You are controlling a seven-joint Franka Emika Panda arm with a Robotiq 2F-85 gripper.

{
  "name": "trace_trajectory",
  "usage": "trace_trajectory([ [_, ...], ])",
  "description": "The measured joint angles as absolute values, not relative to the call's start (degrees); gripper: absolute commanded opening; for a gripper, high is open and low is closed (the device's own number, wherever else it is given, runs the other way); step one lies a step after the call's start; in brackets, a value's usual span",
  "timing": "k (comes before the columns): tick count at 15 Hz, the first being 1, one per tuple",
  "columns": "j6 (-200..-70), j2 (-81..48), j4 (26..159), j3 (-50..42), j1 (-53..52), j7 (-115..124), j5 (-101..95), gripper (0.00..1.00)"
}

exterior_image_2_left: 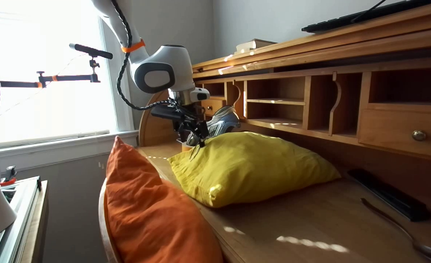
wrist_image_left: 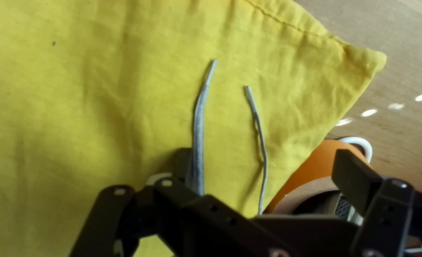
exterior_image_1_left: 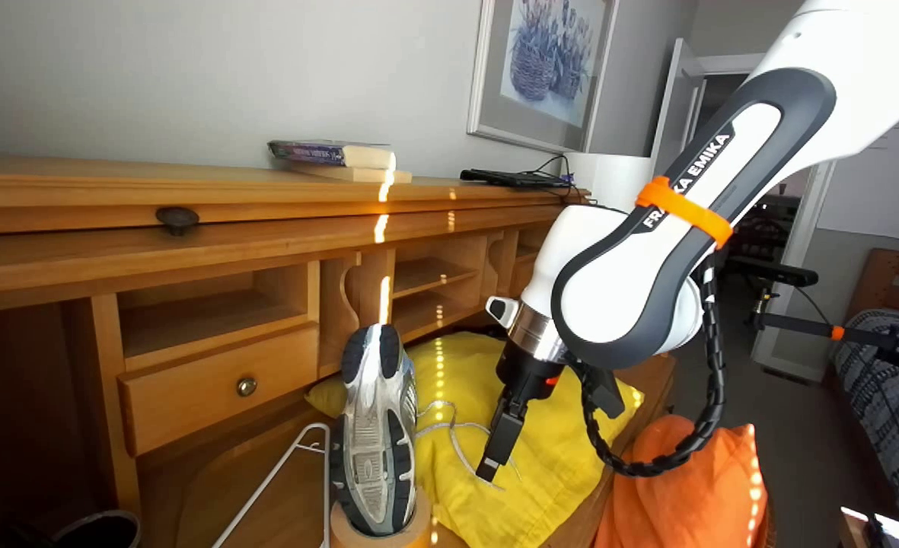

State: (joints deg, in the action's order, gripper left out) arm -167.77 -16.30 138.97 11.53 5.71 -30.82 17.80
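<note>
Above the desk [exterior_image_2_left: 292, 223], "EMIKA" [exterior_image_1_left: 705, 160] marks an arm [exterior_image_1_left: 723, 179] over a yellow pillow [exterior_image_2_left: 251, 168].

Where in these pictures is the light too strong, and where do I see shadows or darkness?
In an exterior view, the window is nearly pure white; in an exterior view, the shoe catches a bright streak on its sole; in the wrist view, the tool is mostly dark, and the laces cast thin shadows on the pillow.
</note>
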Motion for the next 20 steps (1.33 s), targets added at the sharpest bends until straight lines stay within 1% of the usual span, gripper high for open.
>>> trace_trajectory([
  [5, -170.24, -17.19, 139.68, 9.58, 5.07, -23.76, 11.46, 1.0],
  [14, -173.97, -19.75, 139.66, 4.26, 0.39, -13.41, 2.11, 1.0],
  [15, -174.14, -19.84, 139.63, 3.88, -0.03, -12.68, 1.57, 0.98],
  [17, -174.2, -19.91, 139.51, 3.18, -0.74, -11.59, 0.74, 0.73],
  [18, -174.21, -19.91, 139.44, 2.92, -1.0, -11.2, 0.51, 0.73],
  [20, -174.23, -19.91, 139.35, 2.45, -1.41, -10.55, 0.22, 0.57],
])
